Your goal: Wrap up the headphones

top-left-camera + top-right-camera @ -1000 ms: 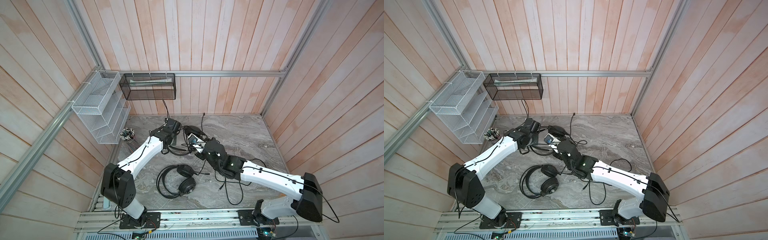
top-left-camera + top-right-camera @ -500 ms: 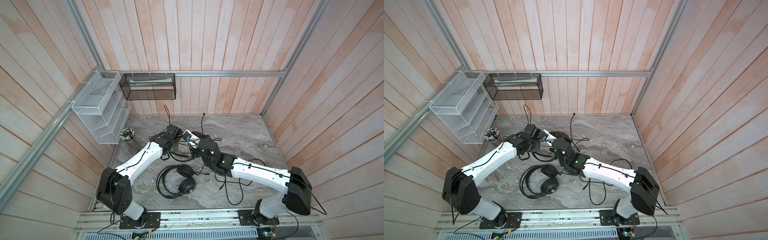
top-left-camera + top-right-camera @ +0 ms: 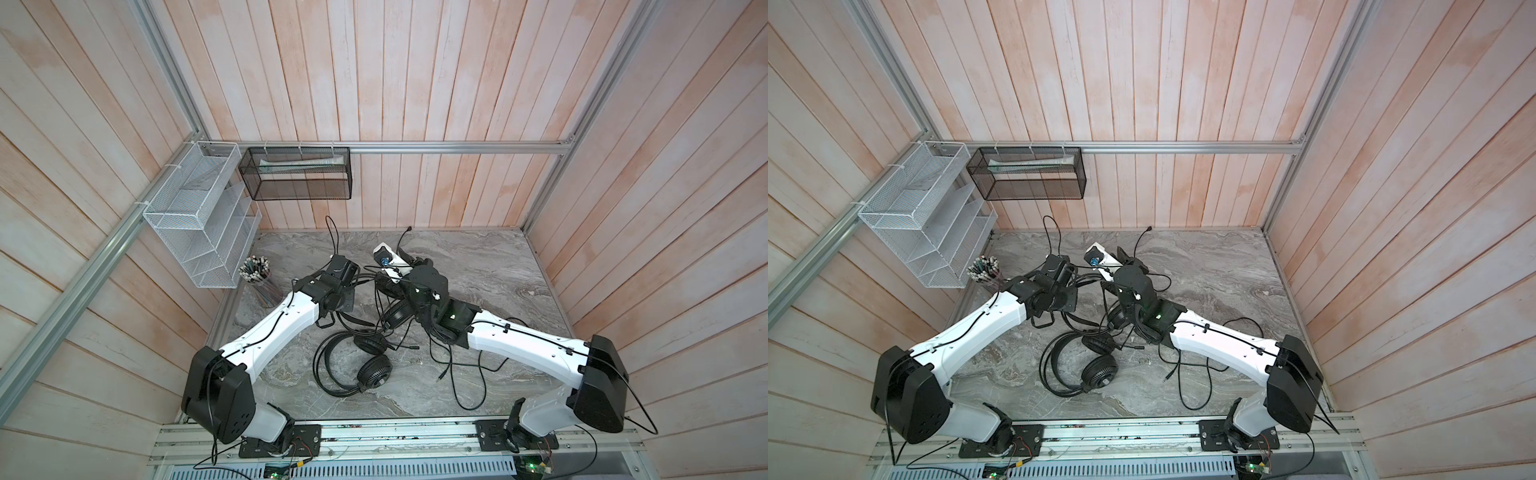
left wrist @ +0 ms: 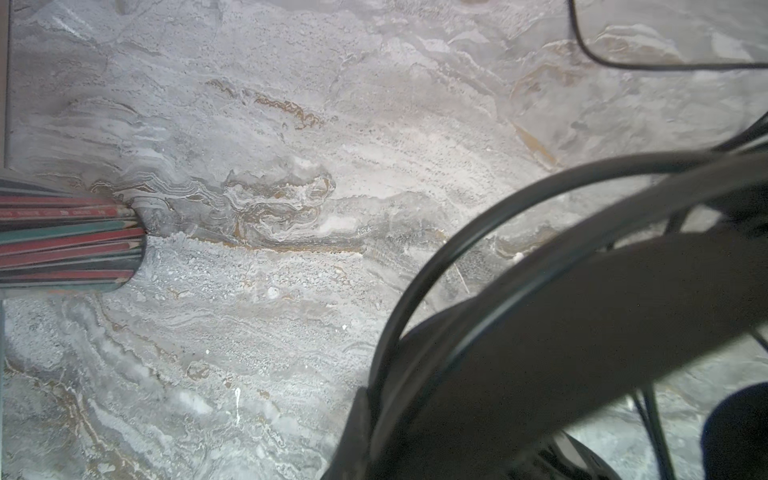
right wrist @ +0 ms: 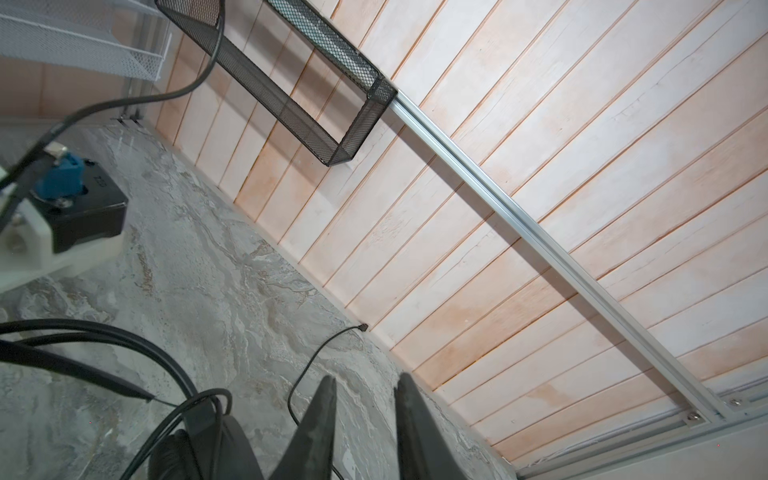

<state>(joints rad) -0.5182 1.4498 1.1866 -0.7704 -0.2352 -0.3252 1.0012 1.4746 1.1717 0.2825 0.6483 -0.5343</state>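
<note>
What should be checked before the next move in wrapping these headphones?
1. Right tool free: open and empty. Ok.
2. Left tool gripping the rear headset: shut, with the headband right by its camera, but the contact is hidden. Cannot tell.
3. Cable wound up: it sprawls loose over the table. Not ok.
4. Front headset out of the way: lies flat, no tool on it. Ok.
5. Pencil cup clear of the left arm: close beside it, contact unclear. Cannot tell.
</note>
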